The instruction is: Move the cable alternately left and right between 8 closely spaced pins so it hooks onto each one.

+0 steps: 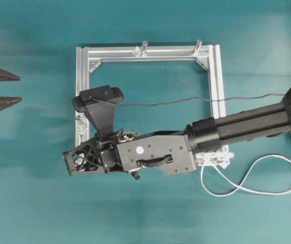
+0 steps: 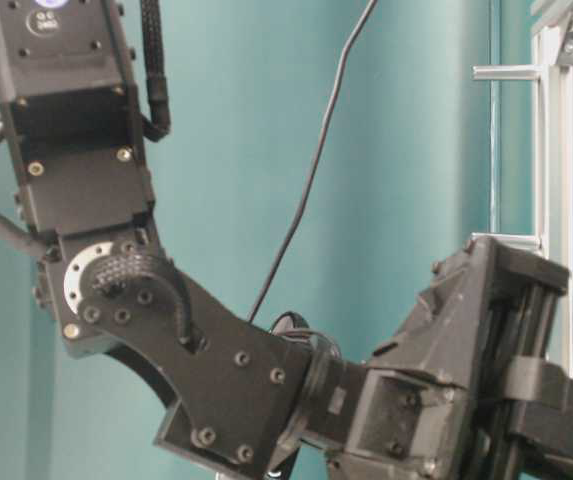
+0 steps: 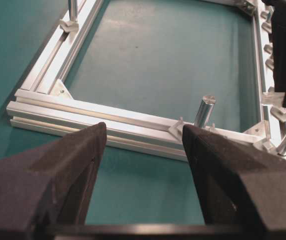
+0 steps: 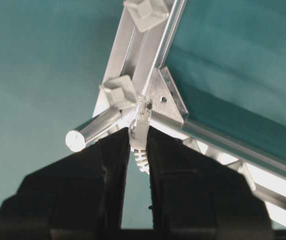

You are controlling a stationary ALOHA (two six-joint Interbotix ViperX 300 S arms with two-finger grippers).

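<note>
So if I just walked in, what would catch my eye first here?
Probably the big black right arm stretched across the square silver frame on the teal table. Up close, its jaws pinch the cable by its pale plug at a frame corner, the slack looping white beside the frame.

A teal table (image 1: 33,203) fills the frame. A square silver frame (image 1: 83,91) lies flat on it, centre to upper middle. At lower right, loops of the white cable (image 1: 267,190) rest on the table beside the frame's corner.

No readable text, labels or numbers apart from a small QC sticker on the arm
</note>
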